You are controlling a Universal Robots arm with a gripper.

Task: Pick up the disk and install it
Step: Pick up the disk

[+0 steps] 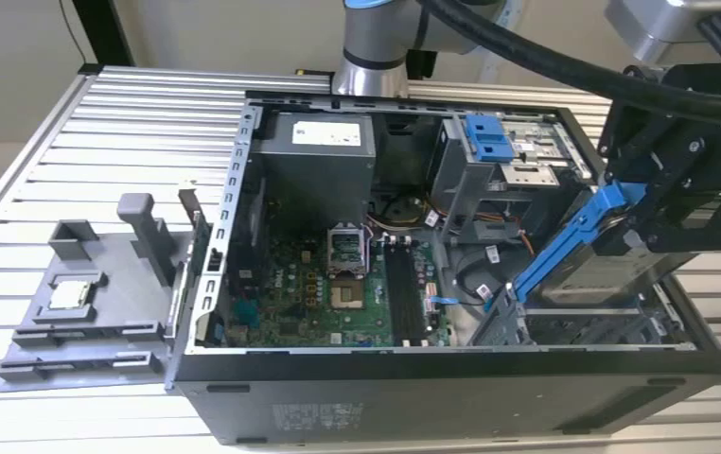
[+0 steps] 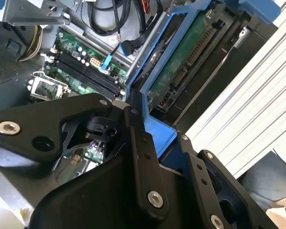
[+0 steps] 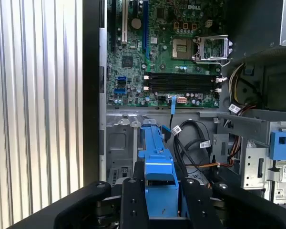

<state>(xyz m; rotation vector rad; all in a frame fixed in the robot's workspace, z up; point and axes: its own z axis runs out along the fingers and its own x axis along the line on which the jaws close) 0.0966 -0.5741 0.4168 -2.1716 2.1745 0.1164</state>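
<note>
Pinching the disk [image 1: 588,279] by its blue rail, the jaws hold it tilted over the case [image 1: 462,397].

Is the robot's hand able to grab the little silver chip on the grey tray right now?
Probably not. The hand is shut on the disk at the computer case, while the chip lies uncovered on the tray outside it.

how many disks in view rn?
1. The disk is clamped in the gripper, tilted over the open computer case at the exterior view's right. Others may sit hidden inside the grey cage.
</note>
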